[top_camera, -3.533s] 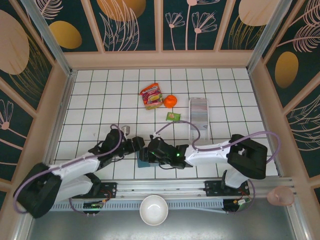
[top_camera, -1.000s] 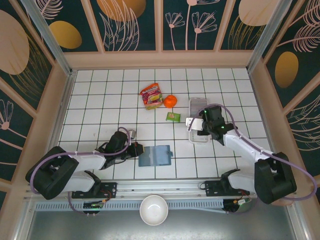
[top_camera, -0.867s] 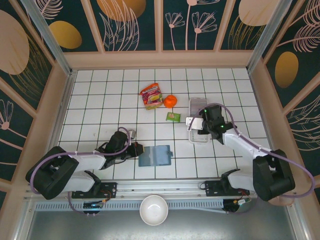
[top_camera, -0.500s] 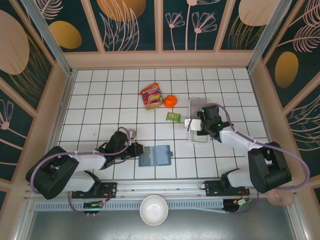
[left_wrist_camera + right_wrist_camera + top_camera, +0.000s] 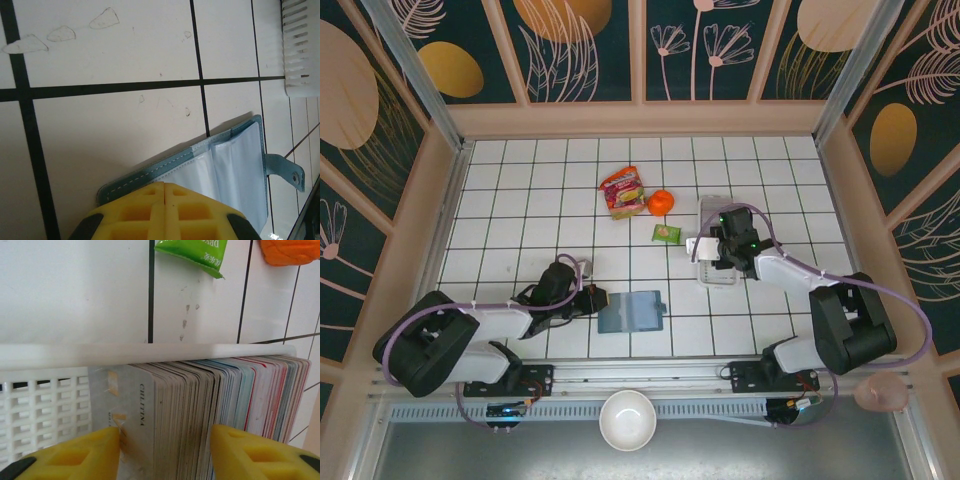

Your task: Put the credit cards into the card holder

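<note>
Card holder (image 5: 631, 311) lay open on the tiles near my bases, pale inside up, with my left gripper (image 5: 164, 200) closed tight, tips at its stitched edge. Credit cards (image 5: 200, 400) stood packed in the white tray (image 5: 150, 352); the front one read "CHLITINA". My right gripper (image 5: 165, 450) straddled the front cards, jaws partly apart; whether it had a grip, I could not tell.

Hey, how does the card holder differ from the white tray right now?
The card holder is teal and lies opened flat; the white tray is a slotted, walled box. The card holder's clear pockets look empty; the white tray holds a packed row of cards standing on edge. Both rest on the tiled table.
</note>
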Motion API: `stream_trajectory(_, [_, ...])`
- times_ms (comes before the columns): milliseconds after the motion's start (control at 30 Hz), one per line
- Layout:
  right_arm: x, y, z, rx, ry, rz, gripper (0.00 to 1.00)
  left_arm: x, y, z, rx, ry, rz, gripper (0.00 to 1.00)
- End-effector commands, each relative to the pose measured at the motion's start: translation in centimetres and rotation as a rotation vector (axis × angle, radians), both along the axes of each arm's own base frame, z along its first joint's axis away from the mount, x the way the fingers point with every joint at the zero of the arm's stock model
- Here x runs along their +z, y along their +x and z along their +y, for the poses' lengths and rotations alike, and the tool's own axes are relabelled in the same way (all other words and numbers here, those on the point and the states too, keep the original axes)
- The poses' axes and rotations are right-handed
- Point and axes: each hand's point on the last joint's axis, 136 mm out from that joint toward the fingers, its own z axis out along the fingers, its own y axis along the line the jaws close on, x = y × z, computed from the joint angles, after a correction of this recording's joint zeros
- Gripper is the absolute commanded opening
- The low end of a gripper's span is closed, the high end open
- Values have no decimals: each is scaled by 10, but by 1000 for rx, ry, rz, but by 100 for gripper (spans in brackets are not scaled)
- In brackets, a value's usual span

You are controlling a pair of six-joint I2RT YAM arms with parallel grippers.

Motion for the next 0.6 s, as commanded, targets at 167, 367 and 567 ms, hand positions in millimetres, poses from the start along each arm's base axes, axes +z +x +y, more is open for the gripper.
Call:
stream_trajectory(167, [33, 15, 2, 14, 0, -102, 38, -6, -6, 2, -21, 14, 13, 0])
stream_trajectory(367, [37, 14, 2, 14, 3, -100, 33, -5, -5, 1, -21, 11, 13, 0])
stream_trajectory(567, [40, 12, 0, 13, 3, -102, 28, -7, -7, 1, -23, 13, 17, 0])
